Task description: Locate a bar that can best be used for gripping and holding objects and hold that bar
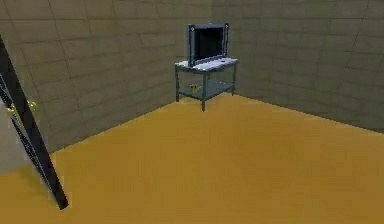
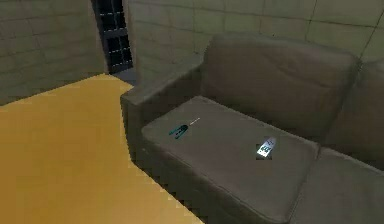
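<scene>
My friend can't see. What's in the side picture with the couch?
A dark sofa stands on an orange floor by a tiled wall. On its seat lie a thin tool with a teal handle and, apart from it, a small pale object. A dark barred frame stands behind.

A dark grey-brown sofa (image 2: 280,80) takes up the middle and right, its armrest (image 2: 160,90) toward the picture's left. On the left seat cushion (image 2: 215,140) lies a slim tool (image 2: 183,127) with a teal handle and a thin pale shaft. Well apart from it, nearer the seam between the cushions, lies a small grey-and-white object (image 2: 265,149). Orange floor (image 2: 60,150) spreads at the left. Behind, against the tiled wall (image 2: 40,40), stands a dark barred rack (image 2: 114,35).
</scene>
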Controlling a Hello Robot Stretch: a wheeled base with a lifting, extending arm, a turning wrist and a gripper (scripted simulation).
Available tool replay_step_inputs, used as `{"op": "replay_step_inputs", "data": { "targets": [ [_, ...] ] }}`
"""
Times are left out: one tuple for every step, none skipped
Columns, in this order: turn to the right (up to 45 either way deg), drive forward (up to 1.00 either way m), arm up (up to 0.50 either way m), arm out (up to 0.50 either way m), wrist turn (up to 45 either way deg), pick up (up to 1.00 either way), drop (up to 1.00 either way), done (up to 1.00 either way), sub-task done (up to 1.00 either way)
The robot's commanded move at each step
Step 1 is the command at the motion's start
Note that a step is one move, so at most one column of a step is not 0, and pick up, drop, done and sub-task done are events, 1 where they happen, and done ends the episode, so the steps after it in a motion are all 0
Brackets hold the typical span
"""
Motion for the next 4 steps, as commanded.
{"op": "replay_step_inputs", "data": {
  "targets": [
    [45.0, 0.0, 0.0, 0.0, 0.0, 0.0, 0.0, 0.0, 0.0],
    [33.0, 0.0, 0.0, 0.0, 0.0, 0.0, 0.0, 0.0, 0.0],
    [0.0, 0.55, 0.0, 0.0, 0.0, 0.0, 0.0, 0.0, 0.0],
    [-45.0, 0.0, 0.0, 0.0, 0.0, 0.0, 0.0, 0.0, 0.0]
  ]
}}
